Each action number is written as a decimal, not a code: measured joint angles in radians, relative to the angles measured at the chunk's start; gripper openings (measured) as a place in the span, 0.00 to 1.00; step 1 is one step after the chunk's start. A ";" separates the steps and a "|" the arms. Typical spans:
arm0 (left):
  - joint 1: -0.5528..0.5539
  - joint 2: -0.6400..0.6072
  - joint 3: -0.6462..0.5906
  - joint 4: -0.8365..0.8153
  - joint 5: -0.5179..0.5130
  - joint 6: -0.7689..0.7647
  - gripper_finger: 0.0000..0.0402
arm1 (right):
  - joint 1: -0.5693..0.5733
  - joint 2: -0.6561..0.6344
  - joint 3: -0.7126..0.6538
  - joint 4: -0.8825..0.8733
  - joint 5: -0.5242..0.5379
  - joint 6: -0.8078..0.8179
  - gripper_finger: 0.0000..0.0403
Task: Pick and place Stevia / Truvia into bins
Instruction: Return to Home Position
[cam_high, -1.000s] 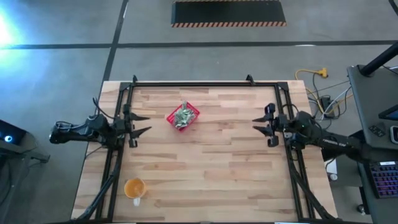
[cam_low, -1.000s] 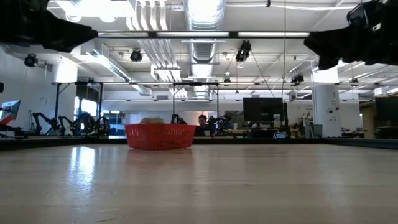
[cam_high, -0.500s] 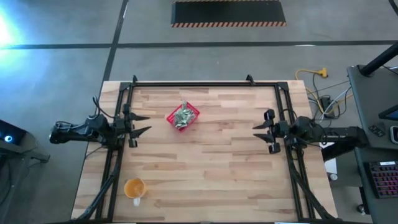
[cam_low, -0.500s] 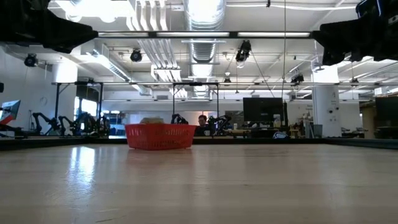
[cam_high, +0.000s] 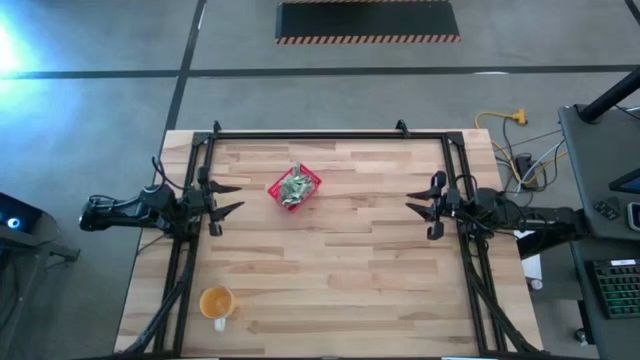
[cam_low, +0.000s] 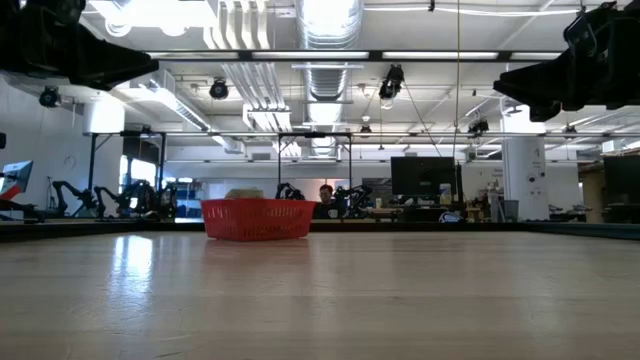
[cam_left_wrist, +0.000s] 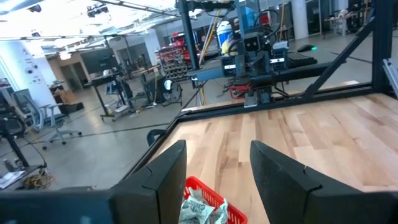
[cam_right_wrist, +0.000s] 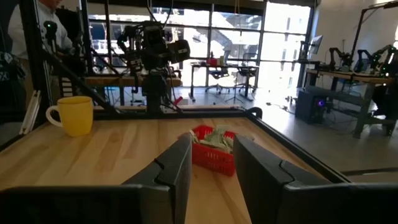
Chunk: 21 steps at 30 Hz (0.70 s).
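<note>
Left claw: the left claw (cam_high: 231, 197) hangs over the left edge of the bench (cam_high: 340, 270), pointing inward. Its 2 fingers are spread apart with nothing between them.
Right claw: the right claw (cam_high: 411, 202) does the same over the right edge, facing the left one across the boards. It's released too, with a clear gap between the fingers and nothing in it.
Height: from table level both arms sit well up off the wood, dark shapes in the top corners.
Red basket: the red basket (cam_high: 311, 178) sits flat on the bench, turned cornerwise to the planks. It's noticeably closer to the left claw than to the right one, and apart from both.
Stevia packets: the Stevia packets (cam_high: 293, 187) are all heaped in the red basket, a crumpled pale green and white pile. From the right wrist camera a few poke up past the rim.
Orange mug: 1 orange mug (cam_high: 217, 301) stands upright near the left side, toward the opposite edge and well apart from the basket.
Frame: a black frame (cam_high: 320, 135) runs along the bench edges.
Room: a person (cam_low: 324, 195) sits way back in the lab, past the basket.
</note>
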 joint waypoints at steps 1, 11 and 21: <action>0.000 0.000 0.000 -0.002 -0.001 0.000 0.40 | -0.001 -0.016 0.000 -0.019 0.001 -0.002 0.27; 0.000 0.000 0.000 -0.007 0.003 -0.001 0.40 | -0.011 -0.018 0.000 -0.060 0.019 0.005 0.27; 0.000 0.000 -0.052 0.098 0.040 0.005 0.40 | -0.011 -0.019 0.000 -0.060 0.018 0.003 0.26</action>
